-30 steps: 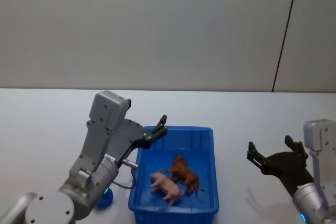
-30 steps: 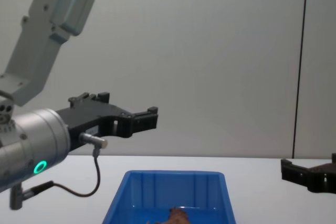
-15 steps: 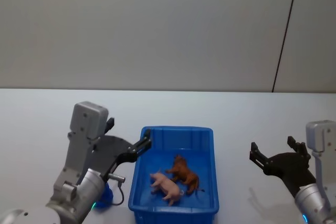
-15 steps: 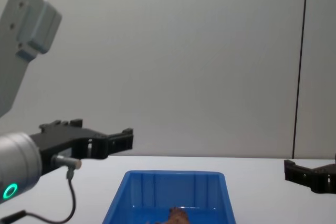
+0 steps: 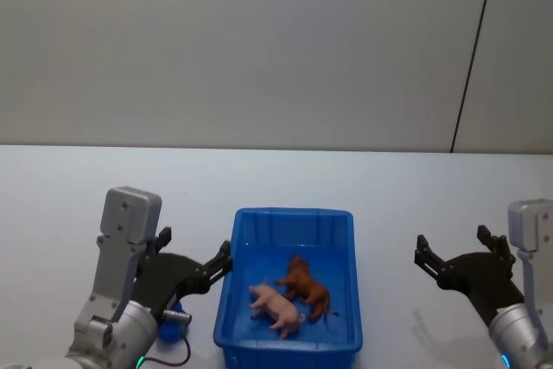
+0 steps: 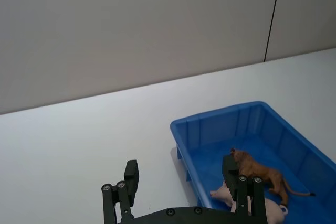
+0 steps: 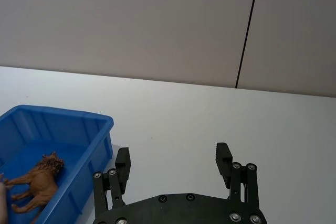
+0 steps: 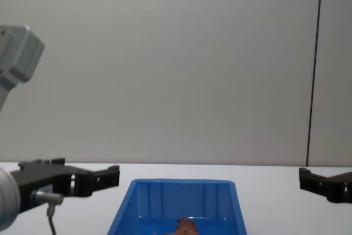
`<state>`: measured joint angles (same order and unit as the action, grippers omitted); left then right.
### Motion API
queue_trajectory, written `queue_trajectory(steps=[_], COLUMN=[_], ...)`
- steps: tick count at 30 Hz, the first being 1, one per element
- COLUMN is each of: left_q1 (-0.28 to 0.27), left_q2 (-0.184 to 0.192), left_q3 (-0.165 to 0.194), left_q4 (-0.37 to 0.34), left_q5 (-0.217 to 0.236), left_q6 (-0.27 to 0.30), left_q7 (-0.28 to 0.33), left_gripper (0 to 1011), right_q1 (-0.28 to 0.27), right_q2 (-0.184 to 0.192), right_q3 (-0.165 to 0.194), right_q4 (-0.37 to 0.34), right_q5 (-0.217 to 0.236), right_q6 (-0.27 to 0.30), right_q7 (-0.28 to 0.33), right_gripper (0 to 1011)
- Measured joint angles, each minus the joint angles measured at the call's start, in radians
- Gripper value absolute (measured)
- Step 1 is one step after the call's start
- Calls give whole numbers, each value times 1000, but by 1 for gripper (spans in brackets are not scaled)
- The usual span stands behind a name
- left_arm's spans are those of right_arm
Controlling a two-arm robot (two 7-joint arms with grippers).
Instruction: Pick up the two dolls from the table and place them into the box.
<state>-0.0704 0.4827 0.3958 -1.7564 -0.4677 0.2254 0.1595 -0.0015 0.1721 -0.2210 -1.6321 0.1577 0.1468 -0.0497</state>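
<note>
Both dolls lie inside the blue box (image 5: pixel 294 213) on the white table (image 5: pixel 69 187). The brown doll (image 5: pixel 304 284) is on its side near the middle, and the pink doll (image 5: pixel 275 303) lies just in front of it, touching it. My left gripper (image 5: pixel 194 245) hovers open and empty beside the box's left wall. In its wrist view, the left gripper (image 6: pixel 180 167) frames mostly bare tabletop and the box's left edge. My right gripper (image 5: pixel 451 241) is open and empty to the right of the box, well apart from it.
A small blue object (image 5: pixel 177 308) sits on the table under my left arm, partly hidden. A plain grey wall (image 5: pixel 259 41) stands behind the table. Bare tabletop stretches between the box and my right gripper (image 7: pixel 172 153).
My left arm has pulled back and come down from above the box's left rim to beside its left wall, gripper still open. The dolls and the right arm have barely moved.
</note>
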Motion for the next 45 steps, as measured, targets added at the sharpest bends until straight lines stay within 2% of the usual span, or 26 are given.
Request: queue_trajectory(steps=[18,33,45], left_q1=[28,36,27], left_q2=[39,65,72], left_q3=[-29,-53,-65], left_q4=[7,33,76], left_q5=[-50,-67,-69], left_q6=[135,178,190], left_q7=[-12,-40,-111], left_gripper=[1001,1001,1001], right_q1=[-1,-1,-1], right_q2=[0,0,0], right_q3=[0,0,0], right_q4=[0,0,0], right_q5=[0,0,0], right_q6=[0,0,0], right_q7=[0,0,0], right_gripper=[1001,1001,1001])
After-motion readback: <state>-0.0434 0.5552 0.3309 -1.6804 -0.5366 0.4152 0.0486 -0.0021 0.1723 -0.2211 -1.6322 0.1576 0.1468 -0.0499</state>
